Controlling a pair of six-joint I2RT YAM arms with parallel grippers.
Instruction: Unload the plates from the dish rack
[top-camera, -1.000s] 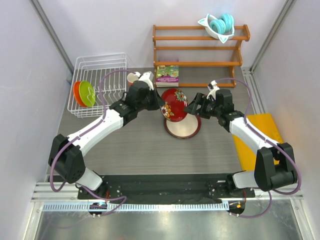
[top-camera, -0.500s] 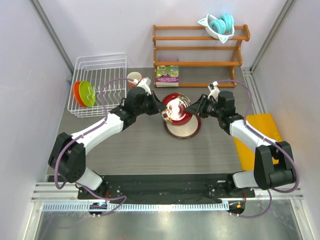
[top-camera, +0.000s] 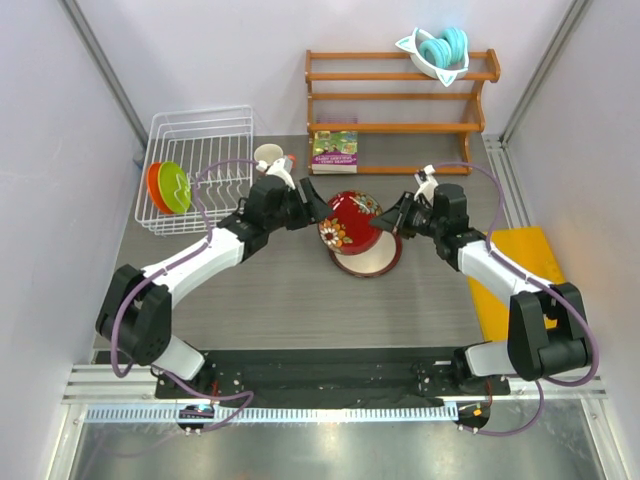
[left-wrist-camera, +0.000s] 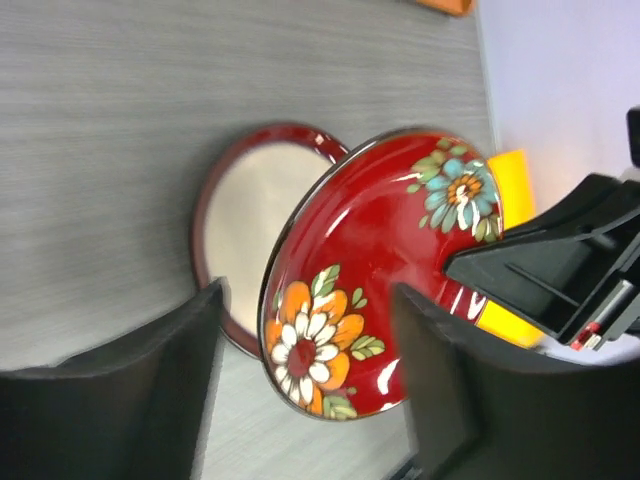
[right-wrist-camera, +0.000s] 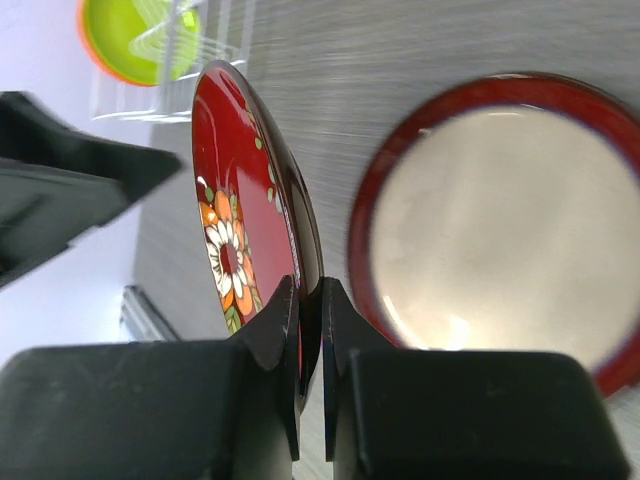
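The right pincer (right-wrist-camera: 308, 290) is clamped on the rim of the floral dark red plate (top-camera: 345, 222), holding it on edge near the centre of the tabletop (top-camera: 270, 290). Its fingers hide the gripped stretch of rim. The left pincer (left-wrist-camera: 308, 300) stands open astride the plate; whether either finger touches it is unclear. At the plate's 5 o'clock a cream-faced red-rimmed plate (top-camera: 372, 262) lies flat, partly covered. At 10 o'clock the dish rack (top-camera: 200, 118) holds the lime green plate (top-camera: 176, 187) upright, with the orange plate (top-camera: 153, 186) mostly hidden behind it.
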